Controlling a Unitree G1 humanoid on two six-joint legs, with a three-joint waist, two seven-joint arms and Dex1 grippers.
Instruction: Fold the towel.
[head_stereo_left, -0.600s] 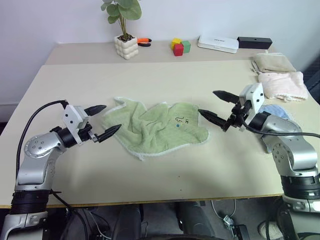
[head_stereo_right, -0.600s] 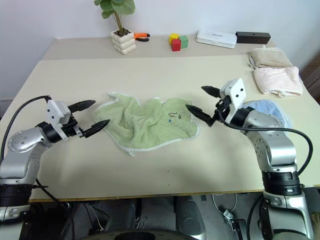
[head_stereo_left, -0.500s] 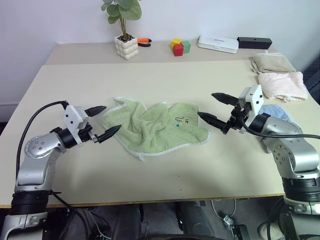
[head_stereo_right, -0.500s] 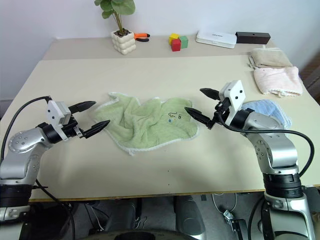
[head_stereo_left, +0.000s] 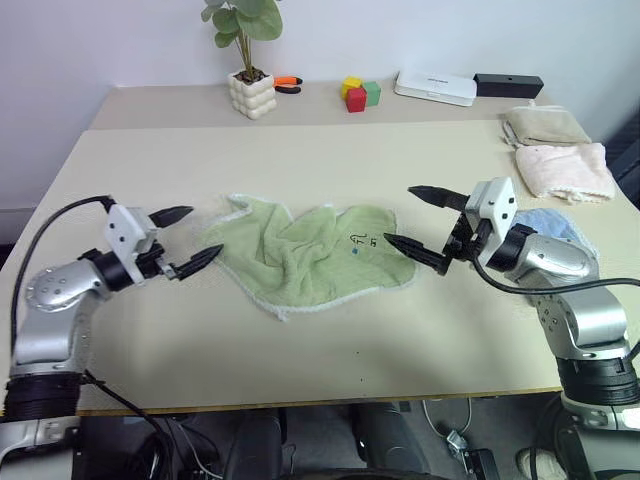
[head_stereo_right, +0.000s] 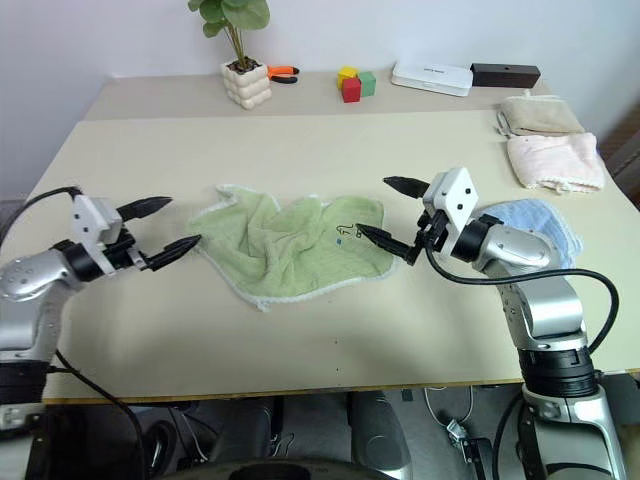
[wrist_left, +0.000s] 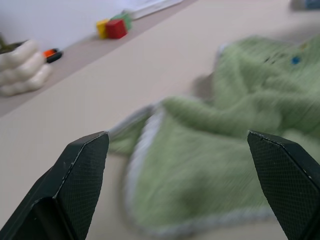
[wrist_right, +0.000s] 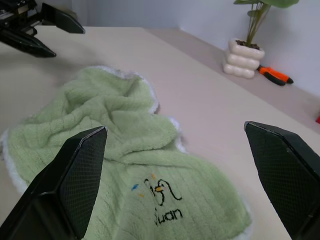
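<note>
Towel (head_stereo_left: 315, 255) lies crumpled in the middle of the near table (head_stereo_left: 300, 150), light green with a whitish edge, all bumps and wrinkles. It is not folded at all yet.

One corner has a small dark printed mark (wrist_right: 162, 197). In the right wrist view the letters look like "uan" under a little squiggle drawing, with tiny blue and orange dots beside it. I cannot read more than that.

Left gripper (head_stereo_left: 185, 240) hangs just beside the towel's left edge, its two black fingers spread wide and holding nothing. Right gripper (head_stereo_left: 420, 220) hangs at the towel's right edge, near the printed corner, fingers also spread wide and empty. Neither one seems to touch the cloth.

My guess is that this is the reaching step, before any grab. Next, each gripper likely needs to go lower to a corner or edge and pinch it, then pull the towel flat so it can be folded.

Farther out sit a light blue cloth (head_stereo_left: 550, 222), a pink folded towel (head_stereo_left: 565, 170) and a beige one (head_stereo_left: 545, 125). At the back stand a potted plant (head_stereo_left: 250, 70) and some coloured blocks (head_stereo_left: 360, 93).
</note>
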